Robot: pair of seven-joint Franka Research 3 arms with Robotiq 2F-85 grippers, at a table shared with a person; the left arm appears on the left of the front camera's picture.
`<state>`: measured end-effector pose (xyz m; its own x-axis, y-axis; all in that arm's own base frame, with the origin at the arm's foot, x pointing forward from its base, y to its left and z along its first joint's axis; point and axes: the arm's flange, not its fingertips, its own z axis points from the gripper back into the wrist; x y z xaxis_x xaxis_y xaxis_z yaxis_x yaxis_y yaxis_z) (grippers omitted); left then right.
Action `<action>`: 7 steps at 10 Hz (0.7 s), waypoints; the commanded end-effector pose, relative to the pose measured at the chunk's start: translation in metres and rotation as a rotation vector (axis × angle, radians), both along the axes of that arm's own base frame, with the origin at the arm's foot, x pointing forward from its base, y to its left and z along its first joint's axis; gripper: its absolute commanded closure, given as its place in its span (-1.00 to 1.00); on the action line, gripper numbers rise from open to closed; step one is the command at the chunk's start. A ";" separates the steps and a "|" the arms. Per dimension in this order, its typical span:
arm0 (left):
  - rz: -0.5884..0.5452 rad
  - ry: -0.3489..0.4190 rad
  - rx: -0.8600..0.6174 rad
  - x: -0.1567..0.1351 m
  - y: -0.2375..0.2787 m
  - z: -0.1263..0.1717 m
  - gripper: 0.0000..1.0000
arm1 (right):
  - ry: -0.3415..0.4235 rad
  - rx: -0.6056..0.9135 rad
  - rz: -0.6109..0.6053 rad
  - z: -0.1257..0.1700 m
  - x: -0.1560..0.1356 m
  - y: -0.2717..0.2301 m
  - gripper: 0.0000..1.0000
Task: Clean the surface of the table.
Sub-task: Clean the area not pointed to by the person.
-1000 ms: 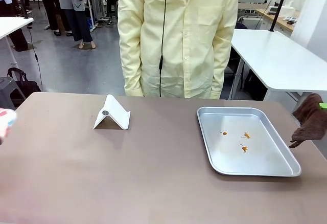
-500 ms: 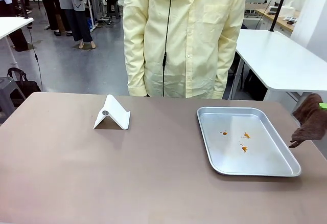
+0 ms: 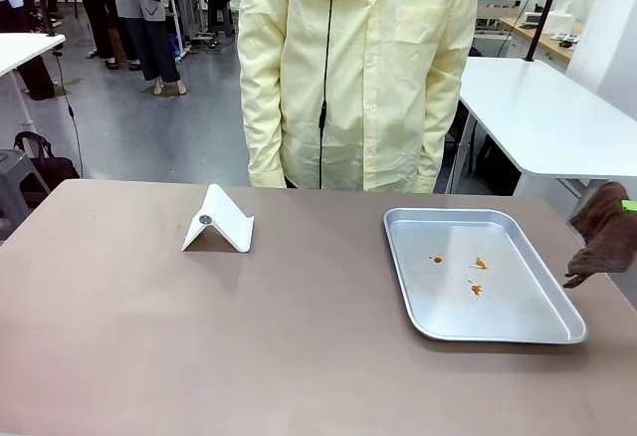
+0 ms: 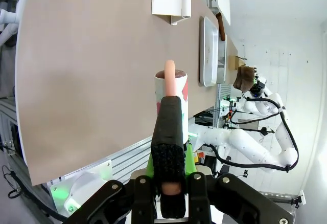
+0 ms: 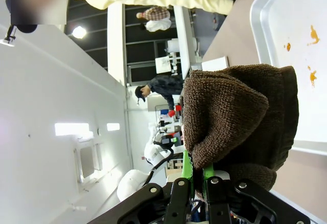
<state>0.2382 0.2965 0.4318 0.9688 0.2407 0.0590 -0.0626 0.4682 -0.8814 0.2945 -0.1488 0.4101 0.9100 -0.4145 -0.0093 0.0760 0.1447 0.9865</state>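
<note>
clamping — right jaws a brown cloth [image 5: 230, 111], left jaws a white mug [image 4: 181, 88]

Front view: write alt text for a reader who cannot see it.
A brown table holds a steel tray with orange spots at right and a white folded stand left of centre. A person in a yellow coat stands at the far side; a brown cloth hangs at the right edge.

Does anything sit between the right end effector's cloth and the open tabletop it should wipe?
Yes. The steel tray lies on the table right beside the brown cloth held by the right end effector; a white folded stand sits farther left.
</note>
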 end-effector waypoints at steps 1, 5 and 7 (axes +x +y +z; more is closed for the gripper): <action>0.004 0.015 0.010 -0.004 -0.001 0.004 0.55 | 0.006 0.003 0.010 0.004 -0.003 -0.001 1.00; 0.004 0.015 0.010 -0.004 -0.001 0.004 0.55 | 0.006 0.003 0.010 0.004 -0.003 -0.001 1.00; 0.004 0.015 0.010 -0.004 -0.001 0.004 0.55 | 0.006 0.003 0.010 0.004 -0.003 -0.001 1.00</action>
<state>0.2381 0.2966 0.4318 0.9687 0.2410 0.0588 -0.0630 0.4684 -0.8813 0.2945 -0.1488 0.4101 0.9100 -0.4145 -0.0093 0.0760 0.1447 0.9865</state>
